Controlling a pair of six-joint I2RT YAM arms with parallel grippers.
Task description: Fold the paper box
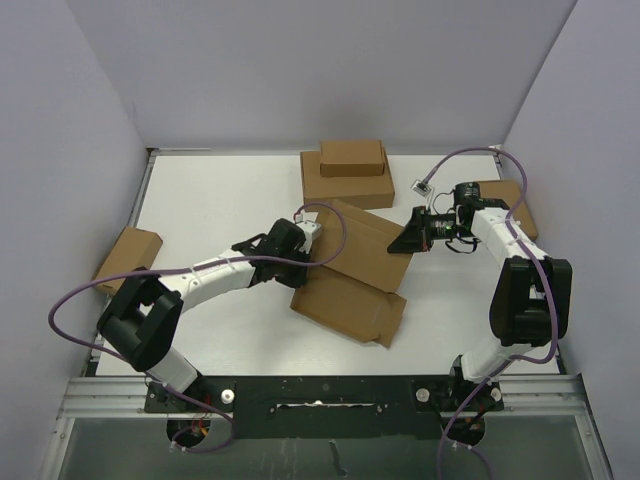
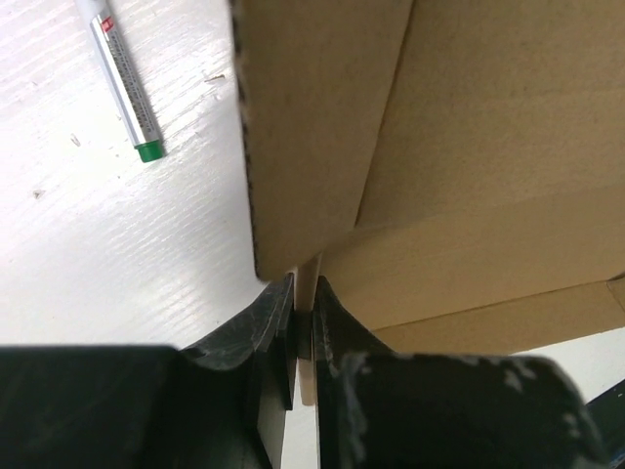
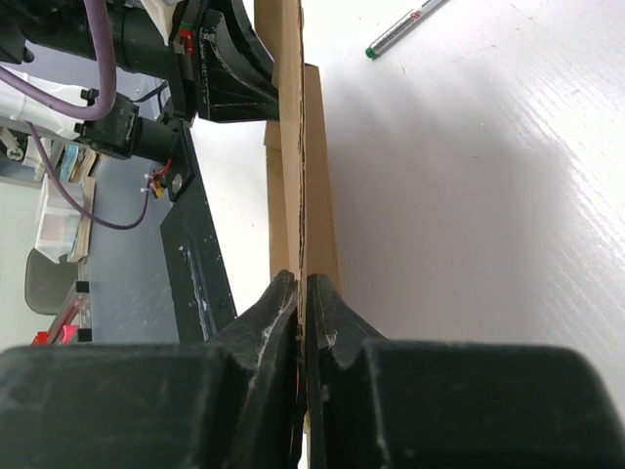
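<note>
The paper box [image 1: 350, 300] is a brown die-cut cardboard mailer in the middle of the table. Its near part lies flat and its far panel [image 1: 368, 240] is lifted between the two arms. My left gripper [image 1: 316, 243] is shut on the left edge of the near part, by the crease. In the left wrist view the black jaws pinch a thin cardboard edge [image 2: 306, 293], and the brown panel [image 2: 439, 147] fills the view above them. My right gripper [image 1: 408, 240] is shut on the right edge of the far panel. In the right wrist view the cardboard [image 3: 301, 176] runs edge-on straight out from the closed jaws.
Two stacked brown boxes [image 1: 345, 178] stand at the back centre. Another brown box [image 1: 128, 258] lies at the left edge, and one [image 1: 515, 198] sits at the right under the right arm. A white pen with a green tip [image 2: 125, 83] lies on the table beside the paper box.
</note>
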